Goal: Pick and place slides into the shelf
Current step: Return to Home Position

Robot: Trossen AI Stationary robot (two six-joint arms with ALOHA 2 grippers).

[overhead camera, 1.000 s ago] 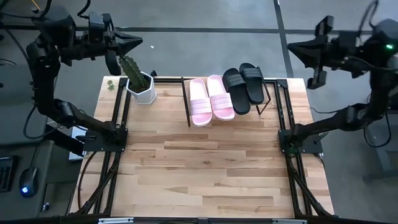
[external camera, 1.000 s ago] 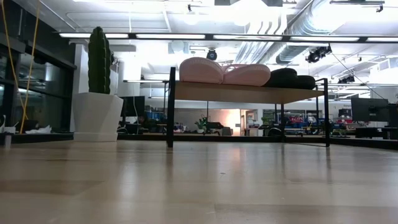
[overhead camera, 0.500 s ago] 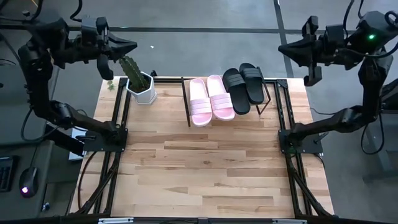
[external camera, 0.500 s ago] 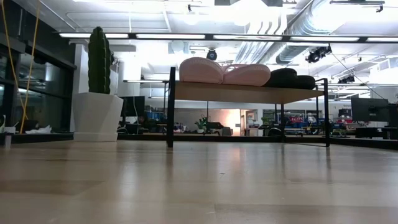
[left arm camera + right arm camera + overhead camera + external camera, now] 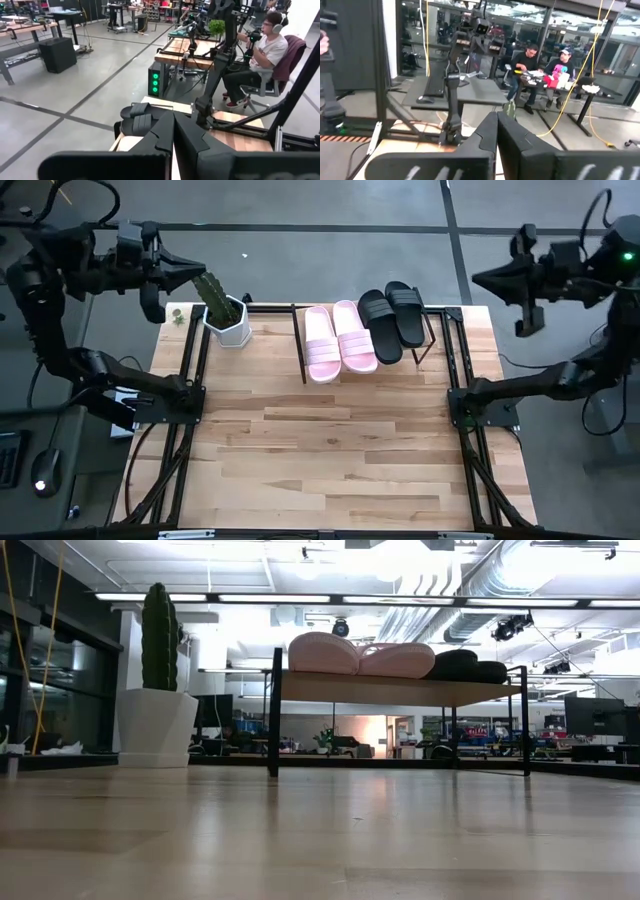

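- Hanging high past the far left corner of the table (image 5: pixel 330 450), the left gripper (image 5: pixel 198 273) has its two fingers pressed together with nothing between them; its tip is near the cactus in a white pot (image 5: pixel 228 320).
- The right gripper (image 5: pixel 480 277) is raised beyond the far right corner, well apart from the shelf (image 5: pixel 400 690); its fingers are also closed on nothing.
- All four slides lie side by side on the shelf at the far edge of the table.
- The two pink slides (image 5: pixel 321 343) (image 5: pixel 354 335) are on the left part and touch each other.
- The two black slides (image 5: pixel 379 326) (image 5: pixel 405 313) are on the right part, just beside the pink ones.
- In the left wrist view, a person (image 5: pixel 260 50) sits at another bench in the room.
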